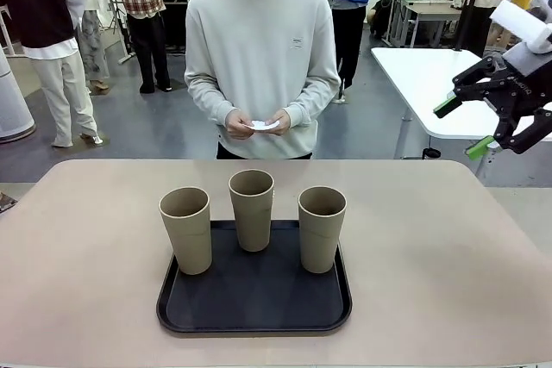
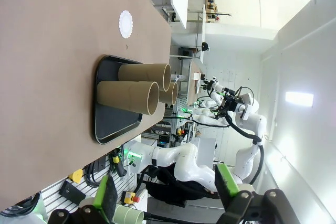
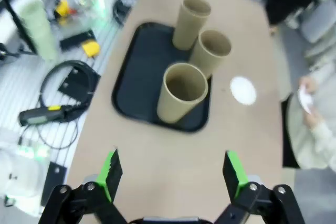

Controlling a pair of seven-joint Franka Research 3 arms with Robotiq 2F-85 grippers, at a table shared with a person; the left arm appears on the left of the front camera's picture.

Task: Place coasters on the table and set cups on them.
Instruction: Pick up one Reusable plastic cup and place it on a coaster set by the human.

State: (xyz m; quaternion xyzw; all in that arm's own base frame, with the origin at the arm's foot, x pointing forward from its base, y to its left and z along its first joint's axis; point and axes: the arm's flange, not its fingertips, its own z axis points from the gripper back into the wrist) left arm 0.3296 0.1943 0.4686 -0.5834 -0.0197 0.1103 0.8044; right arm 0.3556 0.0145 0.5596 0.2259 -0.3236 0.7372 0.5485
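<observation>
Front view: right tool [image 1: 463, 127] hangs raised, jaws apart

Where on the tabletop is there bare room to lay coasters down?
Wide bare table lies left and right of the tray. The strip between the tray and the person's edge holds one coaster. Crowded: the tray, where three cups stand close together.

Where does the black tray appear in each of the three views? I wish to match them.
Front view: the black tray lies low in the centre, on the tan table.
Left wrist view: tray left of centre, turned sideways.
Right wrist view: tray upper middle, slightly left.
Shared landmark: the three tan cups standing on the tray.
</observation>
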